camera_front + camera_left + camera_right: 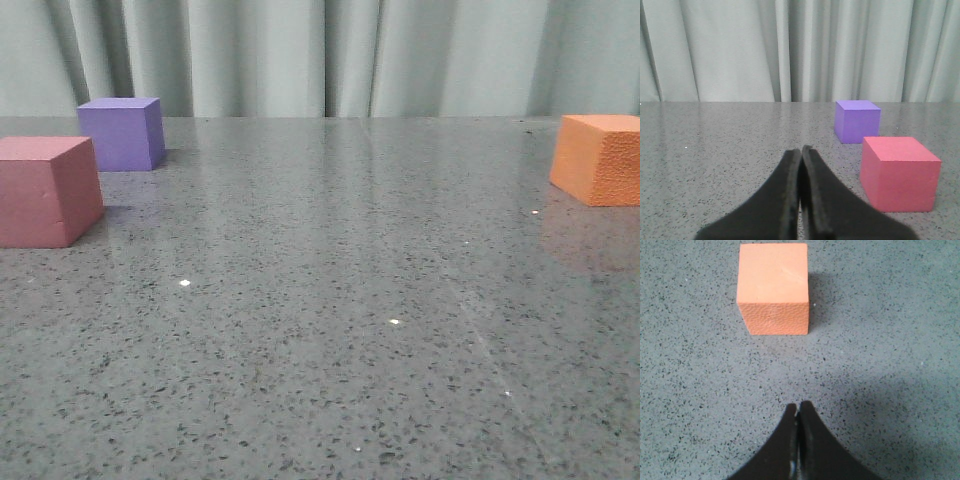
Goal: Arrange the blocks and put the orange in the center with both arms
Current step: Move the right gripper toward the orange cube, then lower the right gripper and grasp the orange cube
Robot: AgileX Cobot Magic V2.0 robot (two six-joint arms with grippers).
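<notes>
Three foam cubes sit on the grey speckled table (330, 300), none of them in its middle. The pink-red cube (45, 190) stands at the left edge, and the purple cube (122, 132) is just behind it toward the far left corner, close to it but not touching. The orange cube (600, 158) stands alone at the right edge, well apart from the other two, its pebbled face turned toward the near side. A pale curtain (330, 55) hangs behind the far edge. In the left wrist view the left tool (801, 150) has its two black fingers pressed together with nothing between them, low over the table, with the pink-red cube and the purple cube ahead of it and off to one side. In the right wrist view the right tool (798, 407) is likewise pinched closed and empty, above bare table, with the orange cube lying ahead of its tips and clear of them.
</notes>
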